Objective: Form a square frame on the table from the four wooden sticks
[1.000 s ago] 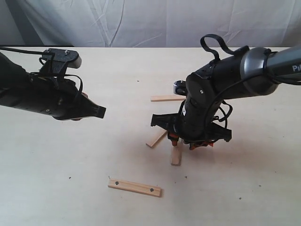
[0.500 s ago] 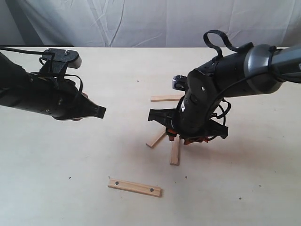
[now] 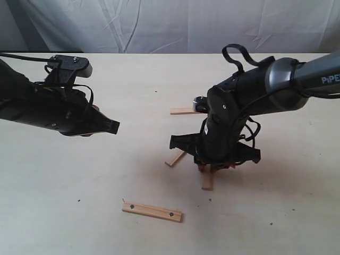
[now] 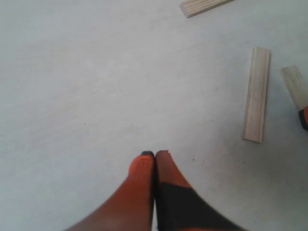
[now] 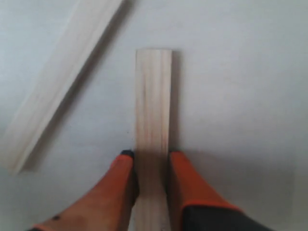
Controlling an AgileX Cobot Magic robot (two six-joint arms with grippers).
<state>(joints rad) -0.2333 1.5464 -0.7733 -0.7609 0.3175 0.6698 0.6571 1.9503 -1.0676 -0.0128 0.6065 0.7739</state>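
One plain stick [image 5: 153, 96] pinched by right claw [image 5: 150, 155]
Gripped across its edges, probably for lining up on the counter [image 3: 64, 180]; left claw [image 4: 154, 154] is closed, empty.

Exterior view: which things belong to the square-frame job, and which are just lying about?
Job: far stick; slanted stick; dotted stick; gripped stick; right pincer; table.
Just about: cloth backdrop; left pincer, shut and empty.

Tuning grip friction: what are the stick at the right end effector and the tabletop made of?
Stick: pale wood, apparently unfinished; lengthwise grain streaks show. Table: cream matte surface, no glare; possibly laminate or painted board, cannot tell.
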